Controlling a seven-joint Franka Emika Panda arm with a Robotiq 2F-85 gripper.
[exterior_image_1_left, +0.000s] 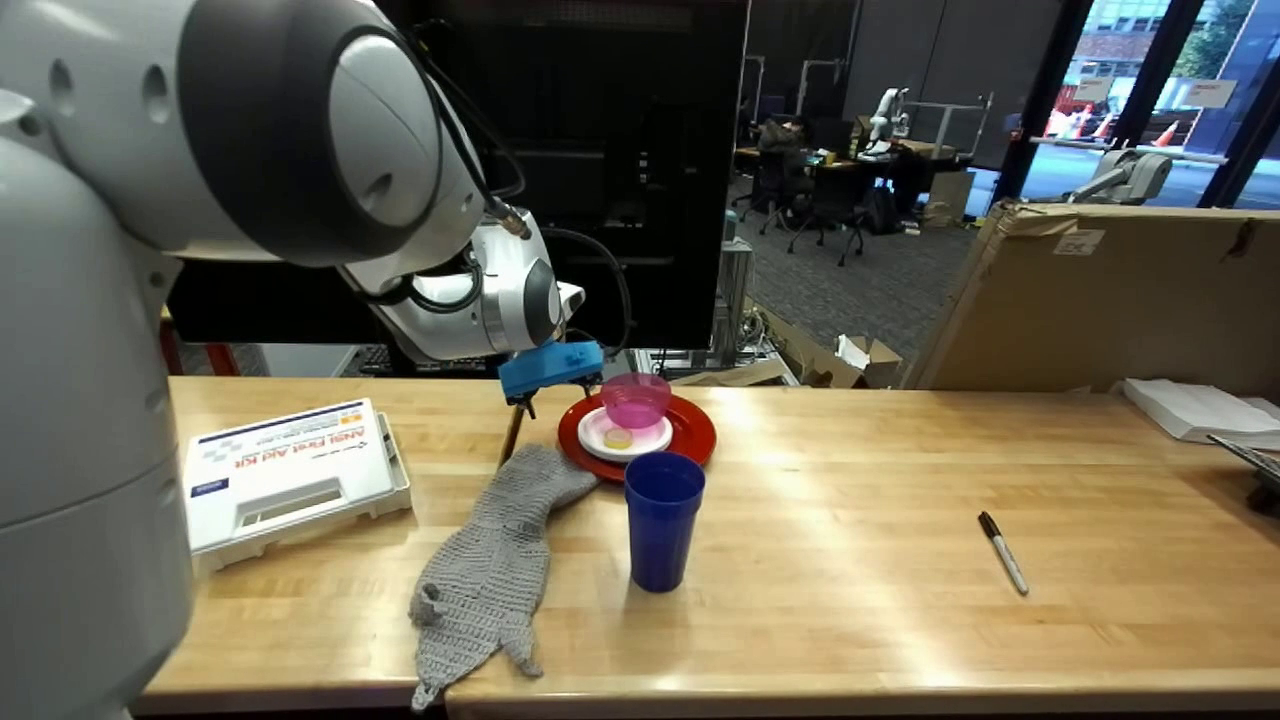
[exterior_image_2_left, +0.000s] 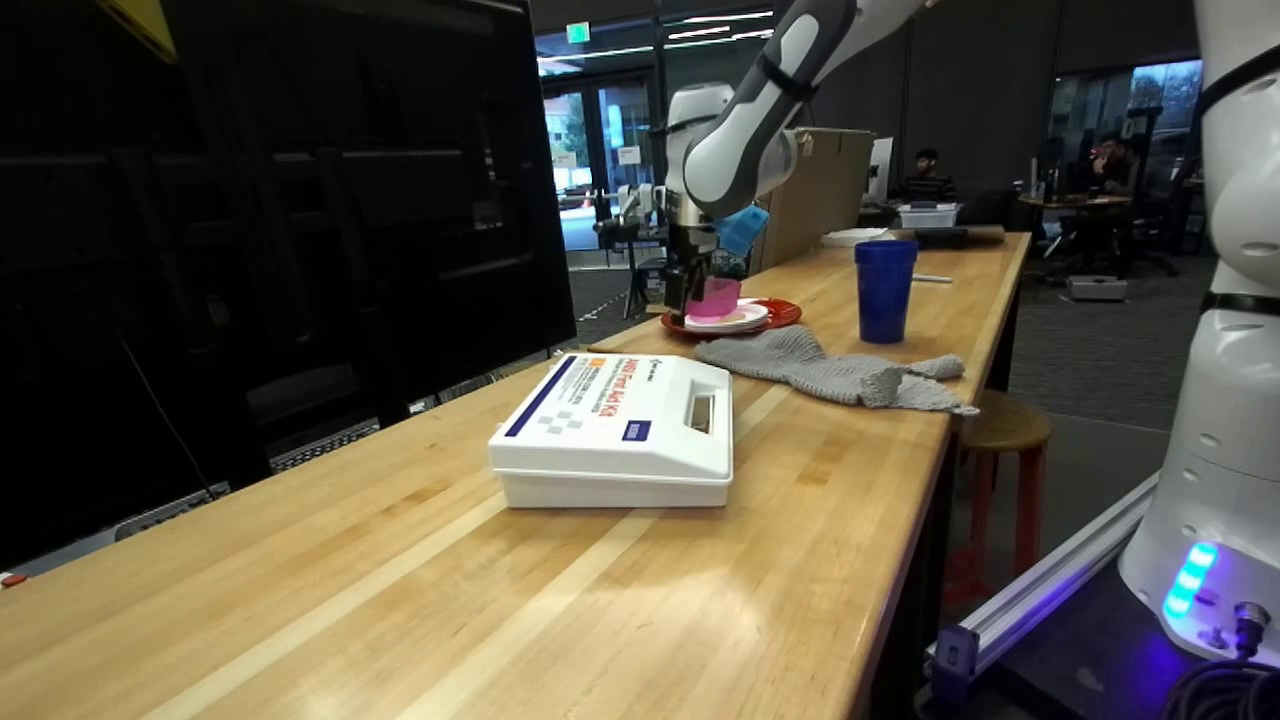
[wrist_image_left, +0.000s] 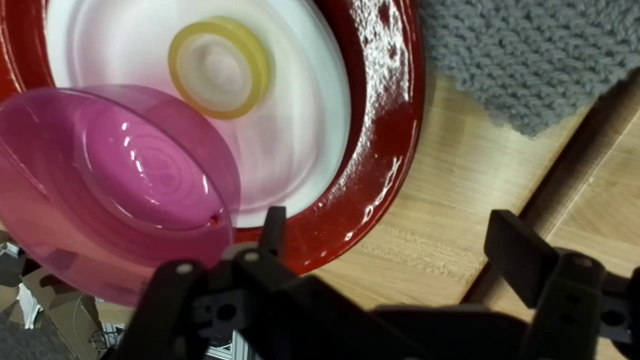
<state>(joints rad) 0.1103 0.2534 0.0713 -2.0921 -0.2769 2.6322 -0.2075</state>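
My gripper (wrist_image_left: 389, 222) stands open with nothing between its black fingers. It hangs just beside a red plate (wrist_image_left: 385, 150) that carries a white plate (wrist_image_left: 325, 85). A translucent pink bowl (wrist_image_left: 150, 170) rests over these plates, beside one finger (wrist_image_left: 274, 227); whether they touch I cannot tell. On the white plate lies a yellow-rimmed ring (wrist_image_left: 260, 65), like a tape roll. A grey knitted piece (exterior_image_1_left: 490, 560) reaches from the red plate's edge to the table's front. In both exterior views the gripper (exterior_image_1_left: 560, 398) is low above the far side of the table.
A dark blue cup (exterior_image_1_left: 662, 530) stands upright near the plates. The white first aid kit (exterior_image_2_left: 620, 420) lies flat on the table. A marker (exterior_image_1_left: 1003, 553) lies farther off. Behind the table rises a large black screen (exterior_image_2_left: 280, 250); a seam (wrist_image_left: 560, 190) divides the tabletop.
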